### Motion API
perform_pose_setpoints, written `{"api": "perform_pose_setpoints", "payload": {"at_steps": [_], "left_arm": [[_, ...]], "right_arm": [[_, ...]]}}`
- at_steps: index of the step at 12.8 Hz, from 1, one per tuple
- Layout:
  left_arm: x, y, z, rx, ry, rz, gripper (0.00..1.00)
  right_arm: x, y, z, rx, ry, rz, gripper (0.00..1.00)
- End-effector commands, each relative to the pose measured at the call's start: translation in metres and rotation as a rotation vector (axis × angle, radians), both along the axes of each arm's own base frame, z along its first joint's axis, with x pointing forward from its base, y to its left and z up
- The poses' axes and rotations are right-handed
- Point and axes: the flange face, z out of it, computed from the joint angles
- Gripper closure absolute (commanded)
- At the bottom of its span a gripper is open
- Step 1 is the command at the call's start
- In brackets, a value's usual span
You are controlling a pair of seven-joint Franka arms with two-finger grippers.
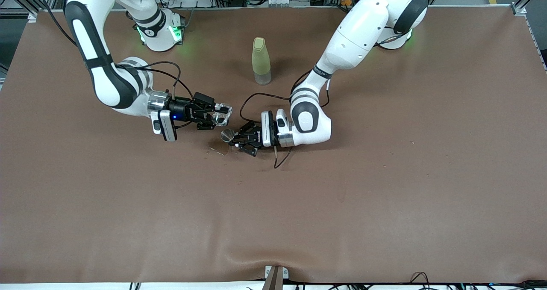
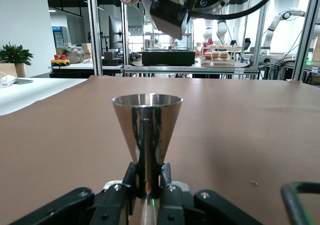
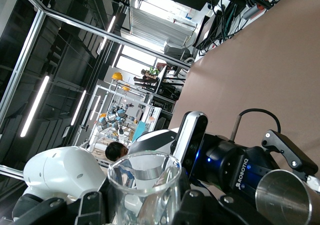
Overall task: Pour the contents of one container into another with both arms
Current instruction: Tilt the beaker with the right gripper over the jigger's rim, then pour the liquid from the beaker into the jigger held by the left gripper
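The left gripper (image 1: 236,139) is shut on the narrow waist of a shiny metal cone-shaped measuring cup (image 1: 227,134), which stands upright with its mouth open in the left wrist view (image 2: 146,130). The right gripper (image 1: 217,114) is shut on a clear glass (image 1: 222,115), held tipped sideways just above and beside the metal cup. In the right wrist view the glass (image 3: 145,182) fills the foreground between the fingers (image 3: 197,205), and the metal cup (image 3: 287,197) shows beside it. I cannot see any contents in either container.
A pale yellow-green bottle (image 1: 261,61) with a matching cap stands on the brown table cover (image 1: 384,196), farther from the front camera than both grippers. A few small light flecks (image 1: 216,152) lie on the cover by the metal cup. The left arm's black cable (image 1: 280,159) loops down to the table.
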Motion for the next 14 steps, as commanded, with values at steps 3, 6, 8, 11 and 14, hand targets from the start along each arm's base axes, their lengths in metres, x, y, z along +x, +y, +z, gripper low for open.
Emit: {"api": "perform_pose_setpoints", "payload": {"at_steps": [3,6,8,11,14], "left_arm": [[0.0006,-0.005,0.0018,-0.006,0.007,0.025,1.0],[0.0002,-0.0047,0.0011,-0.004,0.008,0.025,1.0],[0.0002,-0.0047,0.0011,-0.004,0.007,0.024,1.0],[0.0003,-0.0046,0.001,-0.002,0.007,0.024,1.0],[-0.0016,-0.0066,0.001,0.004,0.005,0.024,1.0]], "right_arm": [[-0.0059,0.0026,0.0015,0.034,0.062,-0.015,0.89],[-0.0054,0.002,0.0018,0.039,0.073,-0.02,0.89],[-0.0048,0.0021,0.0025,0.043,0.085,-0.022,0.89],[-0.0041,0.0023,0.0031,0.048,0.107,-0.024,0.89],[-0.0047,0.0044,0.0027,0.053,0.116,-0.026,0.89]]}}
